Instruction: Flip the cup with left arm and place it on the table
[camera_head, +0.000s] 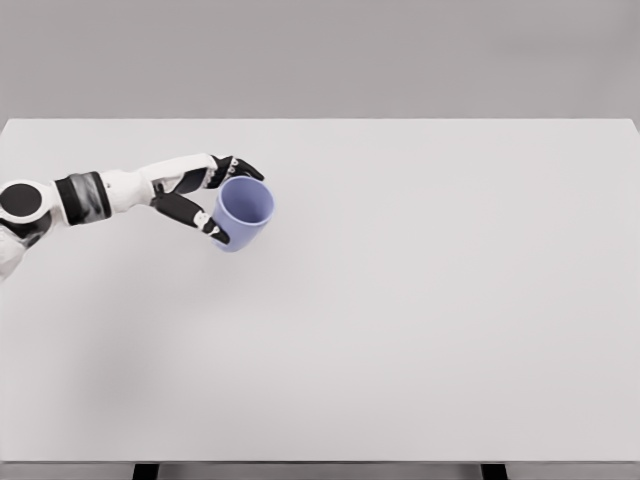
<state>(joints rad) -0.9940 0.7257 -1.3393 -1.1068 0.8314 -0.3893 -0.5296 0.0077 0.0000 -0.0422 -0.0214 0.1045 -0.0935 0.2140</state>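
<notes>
A light blue cup (243, 213) is at the left part of the white table (420, 300), tilted with its open mouth facing up and toward me. My left hand (215, 195) reaches in from the left edge and its black-tipped fingers (240, 166) curl around the cup's left side, thumb below and fingers above. Whether the cup touches the table I cannot tell. The right arm does not show.
The table's far edge runs along the top third of the view, and its front edge lies near the bottom with two dark legs (146, 470) below.
</notes>
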